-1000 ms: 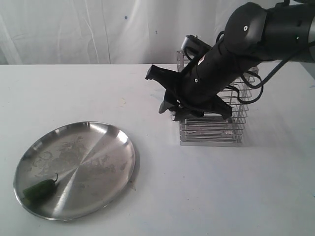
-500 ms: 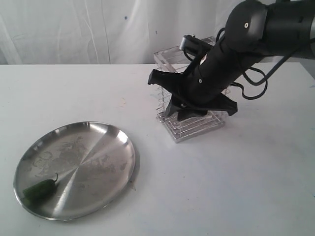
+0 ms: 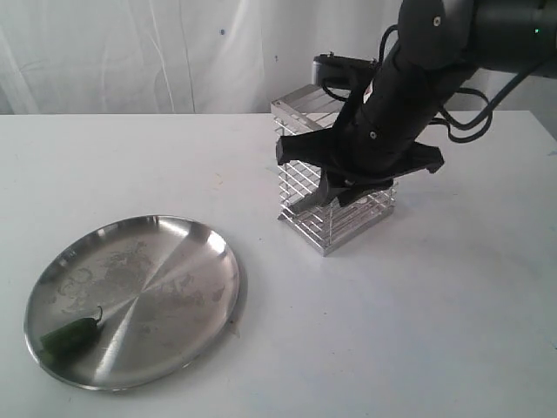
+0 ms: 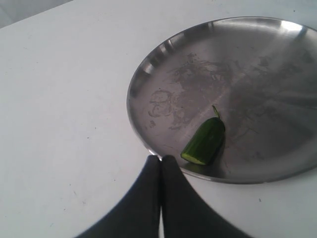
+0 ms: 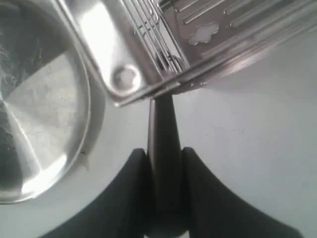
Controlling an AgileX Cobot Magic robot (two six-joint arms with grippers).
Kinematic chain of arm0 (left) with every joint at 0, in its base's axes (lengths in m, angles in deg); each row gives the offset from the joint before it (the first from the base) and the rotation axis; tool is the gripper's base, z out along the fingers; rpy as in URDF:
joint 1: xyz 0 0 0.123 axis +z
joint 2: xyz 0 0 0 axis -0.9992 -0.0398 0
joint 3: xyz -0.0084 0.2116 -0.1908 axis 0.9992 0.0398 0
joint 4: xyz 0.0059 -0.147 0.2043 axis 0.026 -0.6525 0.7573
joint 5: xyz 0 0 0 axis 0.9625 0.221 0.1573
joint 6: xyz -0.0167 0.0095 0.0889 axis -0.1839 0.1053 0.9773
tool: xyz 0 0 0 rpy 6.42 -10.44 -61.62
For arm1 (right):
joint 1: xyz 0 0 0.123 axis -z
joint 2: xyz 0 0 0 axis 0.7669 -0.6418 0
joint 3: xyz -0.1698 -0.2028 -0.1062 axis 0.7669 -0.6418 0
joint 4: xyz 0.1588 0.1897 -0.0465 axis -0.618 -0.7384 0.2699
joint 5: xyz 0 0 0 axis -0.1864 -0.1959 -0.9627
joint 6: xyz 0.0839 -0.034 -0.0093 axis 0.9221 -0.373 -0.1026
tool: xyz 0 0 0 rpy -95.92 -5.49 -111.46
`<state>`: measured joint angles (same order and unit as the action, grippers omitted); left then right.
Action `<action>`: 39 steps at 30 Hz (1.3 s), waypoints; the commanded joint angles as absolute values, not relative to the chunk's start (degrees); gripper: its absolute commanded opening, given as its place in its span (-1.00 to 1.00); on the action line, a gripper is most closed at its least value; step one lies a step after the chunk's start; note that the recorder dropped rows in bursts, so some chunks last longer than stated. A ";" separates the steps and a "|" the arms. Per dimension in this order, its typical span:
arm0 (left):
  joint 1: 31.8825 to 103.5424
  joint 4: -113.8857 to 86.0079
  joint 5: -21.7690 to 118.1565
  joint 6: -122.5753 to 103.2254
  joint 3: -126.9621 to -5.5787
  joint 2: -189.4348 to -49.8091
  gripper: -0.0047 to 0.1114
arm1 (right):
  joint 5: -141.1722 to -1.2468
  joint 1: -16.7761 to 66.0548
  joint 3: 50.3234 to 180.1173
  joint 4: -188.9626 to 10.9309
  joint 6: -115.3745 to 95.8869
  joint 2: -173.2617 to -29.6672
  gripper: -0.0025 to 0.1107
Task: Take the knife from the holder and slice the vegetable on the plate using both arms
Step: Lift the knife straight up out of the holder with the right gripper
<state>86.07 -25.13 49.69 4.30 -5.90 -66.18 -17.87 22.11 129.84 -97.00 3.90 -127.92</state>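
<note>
White cloth hangs behind a white bench (image 3: pixel 418 331), and everything on the bench sits well apart in two groups. Toward the left in the exterior view lies the plate (image 3: pixel 165 261), round and shiny, with faint scuffed patterns across its middle. On it, close to the rim on the left, rests the vegetable (image 3: pixel 71 335), dark green with a thin curled stem; the left wrist view shows its cut face pale green (image 4: pixel 204 143). Right of centre stands the holder (image 3: pixel 305 183), a silver wire basket of thin horizontal bars, turned so one corner faces the camera.

The right arm (image 3: pixel 435 52) reaches down over the holder from the upper right, its black wrist and cables covering the basket's far side. The right end effector (image 3: pixel 348 187) sits against the holder's front, partly over the bars. In the right wrist view its two black fingers (image 5: pixel 131 193) are pinching the knife (image 5: pixel 163 144), whose dark blade runs up from between them to the holder's metal frame rim (image 5: pixel 148 91); the rest of the blade is hidden past that edge. The plate's rim (image 5: pixel 74 148) shows at one side of that view.

The left end effector (image 4: pixel 161 163) appears only in the left wrist view, its two dark fingers pressed together with nothing between them, hovering at the plate's rim just beside the vegetable's cut end
</note>
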 commanded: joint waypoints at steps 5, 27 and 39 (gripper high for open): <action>85.81 -25.66 49.80 4.21 -5.58 -65.81 -0.92 | -16.24 22.10 132.54 -91.71 -9.40 -127.11 -0.96; 85.81 -25.66 49.80 4.21 -5.58 -65.81 -0.92 | -15.34 22.10 135.53 -90.52 -13.58 -122.11 -0.96; 85.81 -25.66 49.80 4.21 -5.58 -65.81 -0.92 | -13.01 22.10 135.53 -90.52 -13.34 -113.94 -0.96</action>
<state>86.07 -25.13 49.69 4.30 -5.90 -66.18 -13.08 22.11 135.02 -91.25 -13.20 -116.39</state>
